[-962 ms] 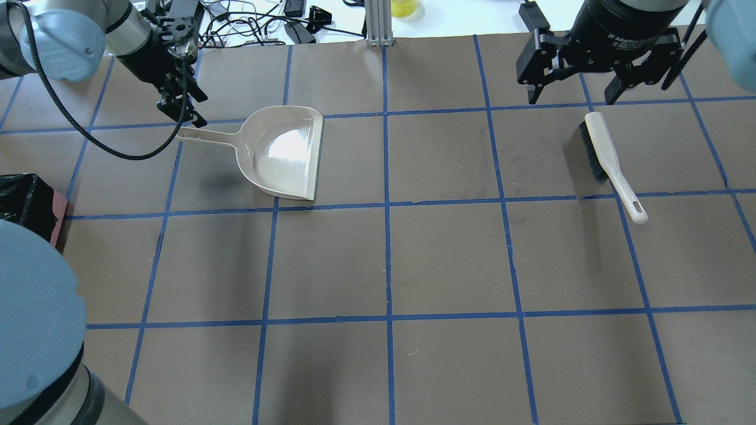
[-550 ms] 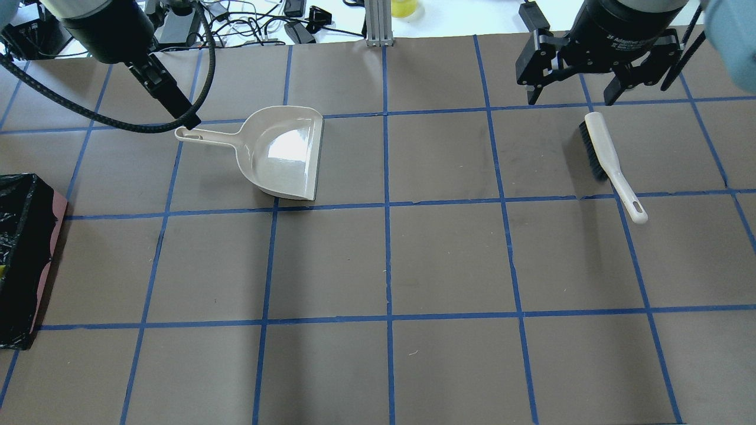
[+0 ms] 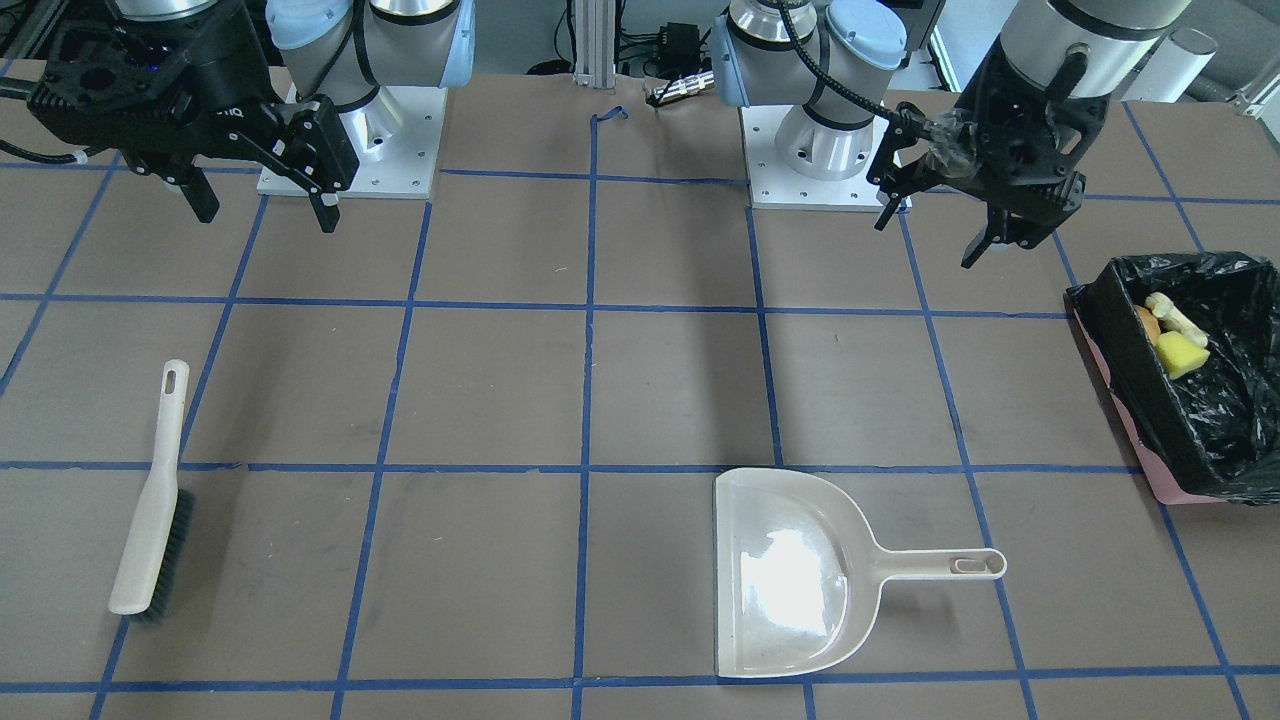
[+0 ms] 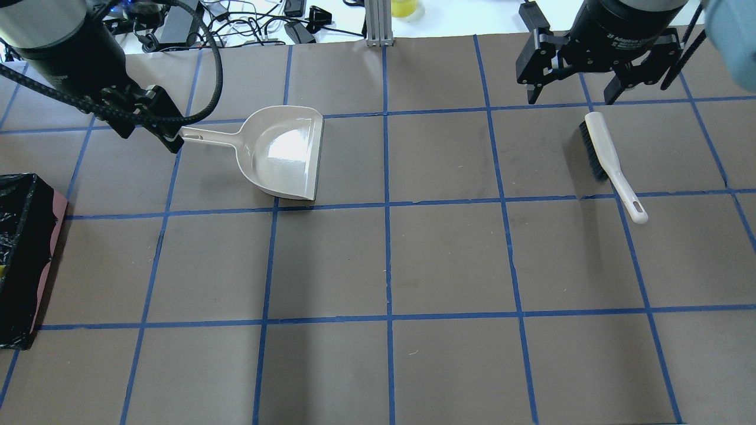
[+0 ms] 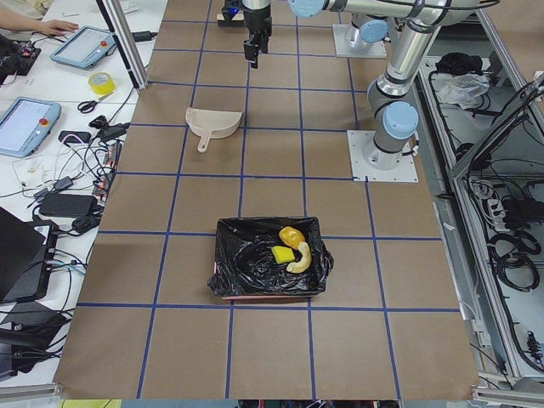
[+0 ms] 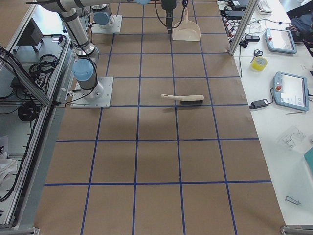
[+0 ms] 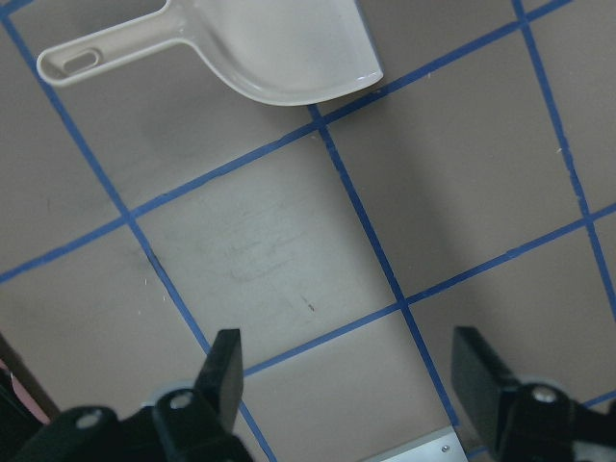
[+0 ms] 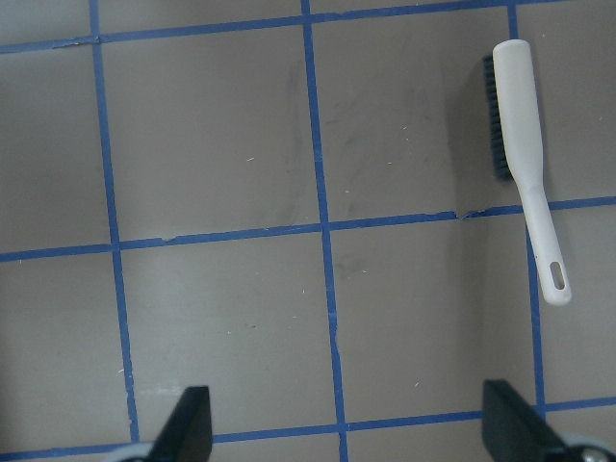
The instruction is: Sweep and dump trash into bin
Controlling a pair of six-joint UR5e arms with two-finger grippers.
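Observation:
The pink bin (image 3: 1128,392), lined with a black bag, stands at the table's left end; it also shows in the overhead view (image 4: 23,260) and the exterior left view (image 5: 255,265). Inside lie the bread roll (image 3: 1146,322), the croissant (image 3: 1176,318) and the sponge (image 3: 1183,356). The beige dustpan (image 4: 283,153) lies empty on the table. My left gripper (image 4: 149,137) hangs open and empty beside the dustpan's handle tip, raised above the table (image 3: 930,235). My right gripper (image 4: 572,97) is open and empty above the brush (image 4: 608,159).
The brush (image 3: 150,510) lies flat with its bristles on the table at the right. The brown mat carries a blue tape grid. Cables and tablets lie beyond the far edge (image 4: 254,26). The arm bases (image 3: 345,140) stand at the robot's side.
My left arm has swung and its wrist has turned; the gripper now sits slightly left of the dustpan handle. Its elbow has left the overhead view, uncovering the bin. The right arm has not moved.

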